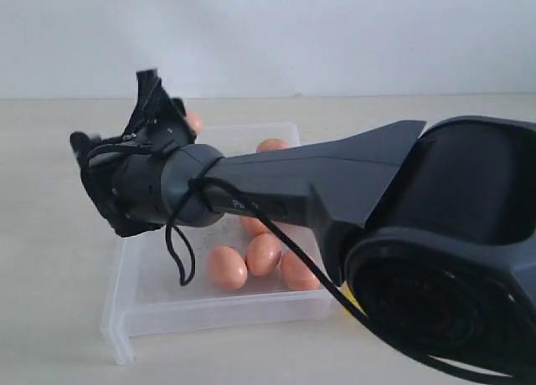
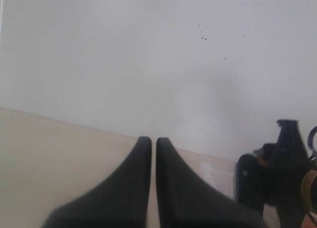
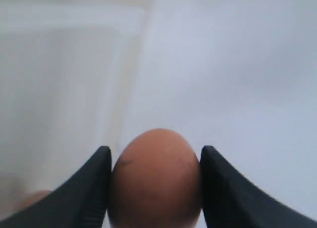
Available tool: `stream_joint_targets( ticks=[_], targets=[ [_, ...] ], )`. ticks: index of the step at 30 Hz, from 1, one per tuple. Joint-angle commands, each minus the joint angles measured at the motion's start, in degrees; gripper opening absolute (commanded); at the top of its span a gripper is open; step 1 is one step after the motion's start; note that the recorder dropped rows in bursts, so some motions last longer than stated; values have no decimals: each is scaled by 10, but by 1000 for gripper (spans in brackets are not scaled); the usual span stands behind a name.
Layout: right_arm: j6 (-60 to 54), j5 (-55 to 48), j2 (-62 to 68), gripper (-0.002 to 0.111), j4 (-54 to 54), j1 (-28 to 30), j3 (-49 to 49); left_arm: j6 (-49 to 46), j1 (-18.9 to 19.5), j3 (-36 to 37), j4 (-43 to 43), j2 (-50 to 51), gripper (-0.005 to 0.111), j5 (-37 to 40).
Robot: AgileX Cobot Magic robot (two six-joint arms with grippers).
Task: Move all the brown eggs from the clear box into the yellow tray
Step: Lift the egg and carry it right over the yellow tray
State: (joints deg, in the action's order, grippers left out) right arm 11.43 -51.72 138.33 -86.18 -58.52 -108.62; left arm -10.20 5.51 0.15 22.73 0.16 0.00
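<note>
The right gripper holds one smooth pinkish-brown egg between its fingers, raised over the far side of the shallow transparent plastic box. At least five more brown eggs lie inside that box, so I judge much of the task is left. The left gripper is empty, its fingers pressed together, apart from the box. Of the bright yellow plastic tray only a sliver shows beside the box; the arm hides its cups, so how many eggs it holds cannot be told.

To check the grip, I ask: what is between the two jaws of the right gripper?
A brown egg fills the gap between the jaws of the right gripper and touches both. The right wrist view shows this.
</note>
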Motion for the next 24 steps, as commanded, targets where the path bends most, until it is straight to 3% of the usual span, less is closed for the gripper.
stream_joint_targets(
  ticks=[1,6,14,21,24],
  targets=[
    [213,-182,-18,0,-117,9,0,-4,-3,-2,2,-2,4,0],
    [423,-151,-95,0,-61,19,68,-4,-3,-2,2,-2,4,0],
    [759,-66,-262,0,-138,20,386,-4,-3,-2,2,-2,4,0],
    [1012,6,-388,0,-138,96,625,-4,-3,-2,2,-2,4,0],
    [1040,54,-419,0,-138,142,682,-4,-3,-2,2,-2,4,0]
  ],
)
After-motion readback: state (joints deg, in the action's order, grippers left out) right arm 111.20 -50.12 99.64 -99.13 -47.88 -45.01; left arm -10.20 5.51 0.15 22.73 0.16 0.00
